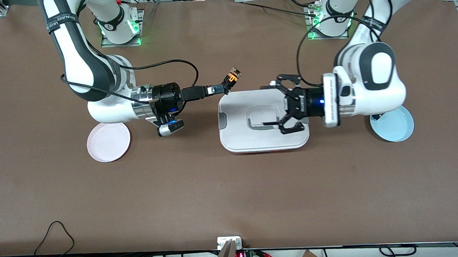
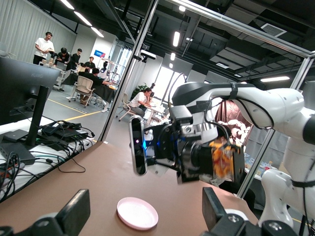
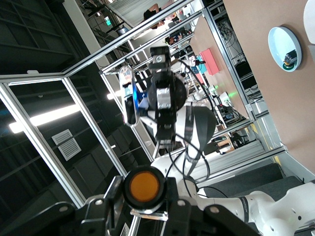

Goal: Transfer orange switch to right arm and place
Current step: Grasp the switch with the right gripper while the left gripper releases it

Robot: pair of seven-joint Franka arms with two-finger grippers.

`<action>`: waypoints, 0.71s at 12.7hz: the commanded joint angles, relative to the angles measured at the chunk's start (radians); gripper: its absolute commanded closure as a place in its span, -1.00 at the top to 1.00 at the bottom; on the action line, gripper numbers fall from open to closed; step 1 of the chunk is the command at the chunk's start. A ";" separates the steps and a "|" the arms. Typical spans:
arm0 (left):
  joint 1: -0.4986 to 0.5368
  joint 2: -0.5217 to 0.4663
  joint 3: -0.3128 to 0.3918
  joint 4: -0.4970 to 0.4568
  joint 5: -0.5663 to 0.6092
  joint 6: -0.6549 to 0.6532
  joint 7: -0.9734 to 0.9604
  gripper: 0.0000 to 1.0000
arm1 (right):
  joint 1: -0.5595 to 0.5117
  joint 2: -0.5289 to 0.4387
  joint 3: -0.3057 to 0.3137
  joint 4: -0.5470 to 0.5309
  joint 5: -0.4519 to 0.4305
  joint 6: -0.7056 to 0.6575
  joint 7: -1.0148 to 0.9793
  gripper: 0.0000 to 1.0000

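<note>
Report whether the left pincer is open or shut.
Open: the left pincer is spread and empty over the white tray; the right pincer holds the switch.

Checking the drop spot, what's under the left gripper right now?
The open left gripper hangs over the white tray, whose bare lid shows beneath it. The orange switch sits in the right gripper.

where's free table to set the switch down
The wide bare table nearer the camera than the pink plate and white tray. The tray is crowded: the left gripper hovers there. The right gripper holds the orange switch.
</note>
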 commanded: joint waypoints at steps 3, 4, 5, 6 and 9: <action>0.018 -0.014 0.003 -0.011 0.025 -0.016 0.017 1.00 | -0.001 -0.017 0.004 -0.016 0.006 -0.004 -0.059 -0.52; 0.034 -0.022 0.014 -0.011 0.060 -0.016 0.020 1.00 | -0.002 -0.019 0.003 -0.023 0.003 -0.002 -0.067 -0.53; 0.045 -0.039 0.046 -0.011 0.116 -0.011 0.023 1.00 | -0.005 -0.019 0.003 -0.023 -0.002 -0.004 -0.067 -0.54; 0.051 -0.053 0.087 -0.015 0.160 -0.013 0.023 1.00 | -0.010 -0.020 0.003 -0.023 -0.020 -0.002 -0.071 -0.55; 0.105 -0.063 0.185 -0.095 0.252 -0.002 0.084 1.00 | -0.054 -0.019 0.003 -0.017 -0.147 -0.004 -0.129 -0.65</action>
